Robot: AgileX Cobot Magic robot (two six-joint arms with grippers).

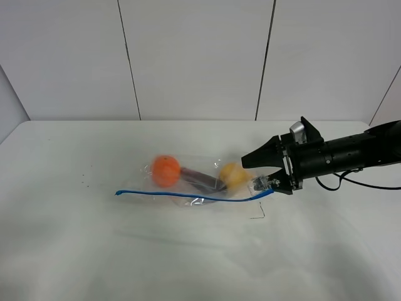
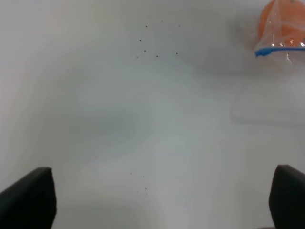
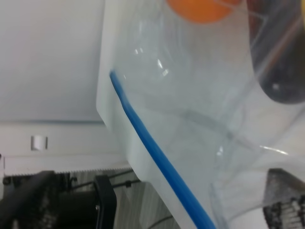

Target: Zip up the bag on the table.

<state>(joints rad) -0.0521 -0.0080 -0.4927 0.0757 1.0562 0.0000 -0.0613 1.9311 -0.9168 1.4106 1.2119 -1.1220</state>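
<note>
The clear bag [image 1: 199, 164] lies on the white table [image 1: 94, 244], left of centre-right, with an orange [image 1: 166, 170], a dark eggplant [image 1: 199, 180] and a yellow fruit [image 1: 233, 174] inside. Its blue zip strip [image 1: 188, 195] runs along the near edge and rises at the right end. My right gripper [image 1: 264, 180] is open at the bag's right corner, its fingers wide apart. The right wrist view shows the bag [image 3: 190, 119], its strip [image 3: 157, 157] and both fingertips [image 3: 286, 195]. My left gripper [image 2: 162, 200] is open and empty over bare table; the bag's left end [image 2: 281, 33] is far from it.
Tiny dark specks [image 1: 84, 175] mark the table left of the bag and show in the left wrist view [image 2: 152, 47]. A thin dark mark [image 1: 260, 213] lies just in front of the right gripper. A cable [image 1: 351, 183] hangs under the right arm. White wall panels stand behind.
</note>
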